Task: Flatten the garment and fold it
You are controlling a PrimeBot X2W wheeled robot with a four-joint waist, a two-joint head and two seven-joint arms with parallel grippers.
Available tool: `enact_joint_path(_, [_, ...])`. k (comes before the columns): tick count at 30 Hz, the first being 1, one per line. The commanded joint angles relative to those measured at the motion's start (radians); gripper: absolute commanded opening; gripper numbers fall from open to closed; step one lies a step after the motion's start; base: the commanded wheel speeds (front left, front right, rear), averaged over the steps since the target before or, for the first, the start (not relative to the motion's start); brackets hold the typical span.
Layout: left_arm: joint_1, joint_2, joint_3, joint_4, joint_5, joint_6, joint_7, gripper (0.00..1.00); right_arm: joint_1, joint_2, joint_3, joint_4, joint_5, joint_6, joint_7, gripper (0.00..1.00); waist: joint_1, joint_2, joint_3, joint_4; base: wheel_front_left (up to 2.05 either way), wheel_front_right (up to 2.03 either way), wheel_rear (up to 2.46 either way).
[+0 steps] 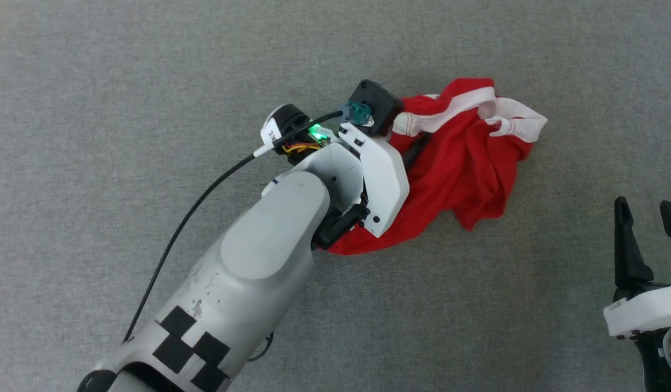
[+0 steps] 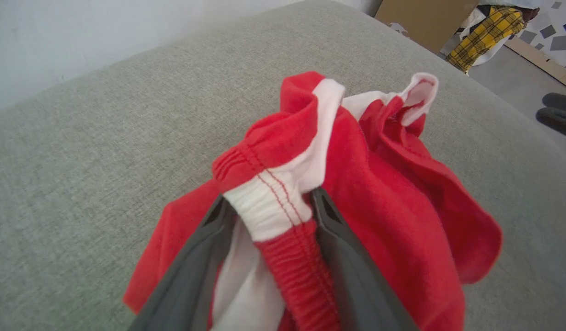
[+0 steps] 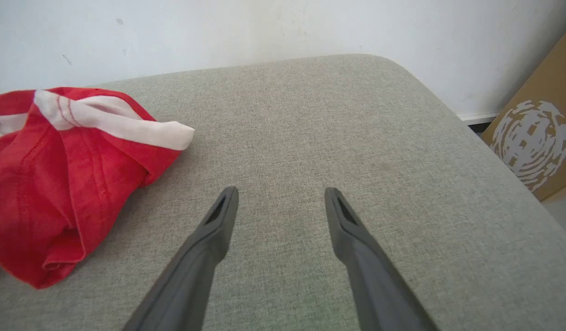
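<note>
Your left gripper is straddling the garment at its waistband, jaws spread and not yet pinching. You should be closing squarely on the elastic. Your right gripper is hanging spread at 4 o'clock.

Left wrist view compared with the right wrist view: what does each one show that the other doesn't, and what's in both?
Left wrist view: the left tool straddling the gathered waistband of the garment, and yellow plaid cloth beyond the cushion. Right wrist view: the right tool open over bare cushion, and a white swirled print on cardboard. Both: the red garment, grey cushion, white wall.
</note>
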Motion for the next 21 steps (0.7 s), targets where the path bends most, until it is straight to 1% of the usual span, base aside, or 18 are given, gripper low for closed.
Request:
enact_joint_path(1, [-0.02, 0.005, -0.008, 0.003, -0.009, -0.007, -0.009, 0.0, -0.015, 0.003, 0.0, 0.006, 0.008, -0.001, -0.007, 1.0, -0.0002, 0.0, 0.002, -0.004, 0.0, 0.0, 0.0])
enact_joint_path(8, [-0.037, 0.01, -0.061, -0.04, -0.036, -0.007, -0.092, 0.0, -0.014, 0.003, -0.007, 0.026, 0.0, -0.001, -0.012, 1.0, -0.0002, 0.0, -0.052, 0.036, 0.0, 0.0, 0.0])
enact_joint_path(11, [-0.022, 0.012, -0.09, -0.111, -0.061, -0.007, -0.128, 0.0, -0.005, 0.003, -0.01, 0.024, -0.008, -0.001, -0.006, 1.0, -0.0002, 0.0, -0.089, 0.062, 0.0, 0.0, 0.0])
enact_joint_path(13, [0.005, 0.024, -0.131, -0.188, -0.089, -0.007, -0.139, 0.0, 0.003, 0.003, -0.011, 0.02, -0.013, -0.001, 0.002, 1.0, -0.0002, 0.0, -0.112, 0.08, 0.0, 0.0, 0.0])
enact_joint_path(14, [0.024, 0.037, -0.159, -0.234, -0.107, -0.007, -0.139, 0.0, 0.008, 0.003, -0.011, 0.017, -0.015, -0.001, 0.006, 1.0, -0.0002, 0.0, -0.123, 0.089, 0.0, 0.0, 0.0])
enact_joint_path(16, [0.066, 0.082, -0.217, -0.335, -0.131, -0.007, -0.134, 0.0, 0.019, 0.003, -0.012, 0.009, -0.019, -0.001, 0.016, 1.0, -0.0002, 0.0, -0.141, 0.107, 0.0, 0.0, 0.0])
enact_joint_path(19, [0.149, 0.178, -0.284, -0.465, -0.119, -0.007, -0.13, 0.0, 0.036, 0.003, -0.009, -0.004, -0.023, -0.001, 0.031, 1.0, -0.0002, 0.0, -0.158, 0.133, 0.0, 0.0, 0.0])
enact_joint_path(21, [0.219, 0.246, -0.321, -0.529, -0.094, 0.004, -0.125, 0.0, 0.046, 0.003, -0.009, -0.014, -0.025, -0.001, 0.042, 1.0, -0.0002, 0.0, -0.161, 0.149, 0.0, 0.0, 0.0])
